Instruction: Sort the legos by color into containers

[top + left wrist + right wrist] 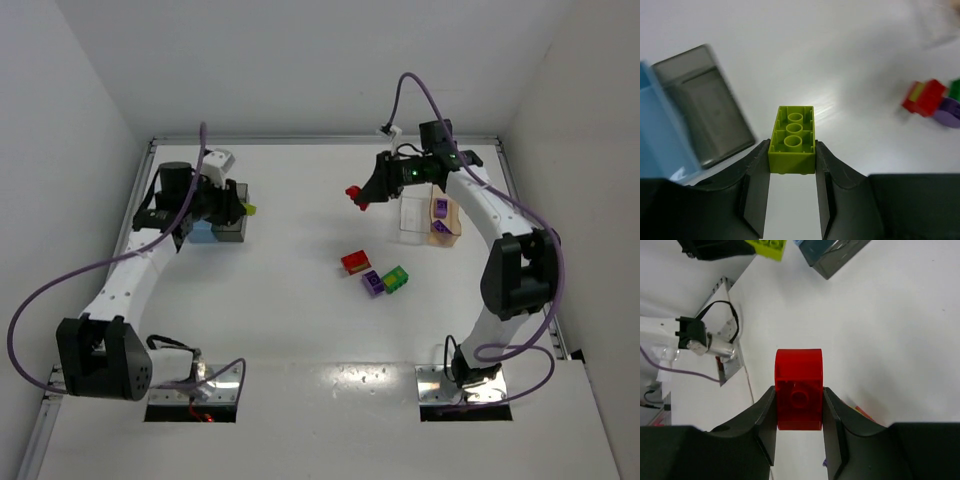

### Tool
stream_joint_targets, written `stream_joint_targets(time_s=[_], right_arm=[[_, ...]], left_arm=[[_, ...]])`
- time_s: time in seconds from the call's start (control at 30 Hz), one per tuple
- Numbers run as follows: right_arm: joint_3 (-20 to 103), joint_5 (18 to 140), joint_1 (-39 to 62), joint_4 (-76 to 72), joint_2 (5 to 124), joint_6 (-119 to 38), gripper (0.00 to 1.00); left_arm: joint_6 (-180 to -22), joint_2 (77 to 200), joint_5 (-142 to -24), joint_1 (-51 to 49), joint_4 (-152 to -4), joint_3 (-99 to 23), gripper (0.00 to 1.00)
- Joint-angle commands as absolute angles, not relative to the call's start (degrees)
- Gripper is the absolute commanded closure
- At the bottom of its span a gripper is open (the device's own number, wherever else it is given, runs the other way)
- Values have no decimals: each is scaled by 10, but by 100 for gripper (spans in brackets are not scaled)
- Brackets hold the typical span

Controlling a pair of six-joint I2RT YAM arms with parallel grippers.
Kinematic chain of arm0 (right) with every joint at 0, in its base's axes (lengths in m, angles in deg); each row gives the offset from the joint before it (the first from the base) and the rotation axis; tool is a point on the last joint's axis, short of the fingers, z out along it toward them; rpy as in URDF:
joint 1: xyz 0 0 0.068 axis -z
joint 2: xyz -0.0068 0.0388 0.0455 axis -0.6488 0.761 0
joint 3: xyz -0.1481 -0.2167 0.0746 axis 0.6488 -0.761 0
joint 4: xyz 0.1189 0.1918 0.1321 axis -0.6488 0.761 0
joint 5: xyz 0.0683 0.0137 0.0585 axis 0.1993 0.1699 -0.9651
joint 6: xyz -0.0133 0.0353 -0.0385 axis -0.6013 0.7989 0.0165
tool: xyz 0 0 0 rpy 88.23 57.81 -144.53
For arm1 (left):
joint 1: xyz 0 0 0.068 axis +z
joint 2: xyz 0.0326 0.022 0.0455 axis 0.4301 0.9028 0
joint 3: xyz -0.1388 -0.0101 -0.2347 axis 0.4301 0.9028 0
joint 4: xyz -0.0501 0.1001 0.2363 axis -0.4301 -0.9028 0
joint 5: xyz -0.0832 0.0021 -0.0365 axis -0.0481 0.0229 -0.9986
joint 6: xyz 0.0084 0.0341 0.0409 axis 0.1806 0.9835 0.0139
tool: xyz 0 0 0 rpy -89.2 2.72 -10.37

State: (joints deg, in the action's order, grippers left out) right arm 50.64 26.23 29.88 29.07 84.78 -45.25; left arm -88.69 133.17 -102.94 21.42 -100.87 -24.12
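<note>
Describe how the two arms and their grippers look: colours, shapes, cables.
Both the left arm and right arm have white tubular links joined by bulky black joint housings. A purple cable loops along each one. The left gripper and right gripper have two matte black, wedge-shaped fingers.
</note>
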Motion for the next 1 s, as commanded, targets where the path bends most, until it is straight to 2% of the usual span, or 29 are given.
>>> stream_joint_targets(time_s=[0.0,0.2,0.53,0.63,0.73,0.8,0.83,0.9,0.93,0.97], right_arm=[[507,298,300,240,825,-420,95],[512,316,295,240,830,-420,95],[518,316,289,235,841,-414,95],[524,316,289,235,841,-414,95],[524,338,289,240,848,-414,95],[524,351,289,240,848,-414,95],[524,358,289,240,848,-414,95],[524,365,289,240,848,-409,95],[517,377,295,232,848,-400,95],[517,387,295,232,841,-400,95]], left_arm=[[-920,1362,-856,256,-993,-261,86],[-926,1443,-787,306,-1010,-294,86],[-931,1482,-753,324,-996,-304,86],[-931,1496,-747,329,-996,-304,74],[-931,1511,-742,329,-996,-304,54],[-936,1511,-742,329,-996,-304,49],[-936,1511,-742,329,-996,-304,43],[-942,1516,-747,329,-996,-311,40],[-943,1516,-761,329,-996,-316,30],[-943,1509,-771,329,-996,-316,25]])
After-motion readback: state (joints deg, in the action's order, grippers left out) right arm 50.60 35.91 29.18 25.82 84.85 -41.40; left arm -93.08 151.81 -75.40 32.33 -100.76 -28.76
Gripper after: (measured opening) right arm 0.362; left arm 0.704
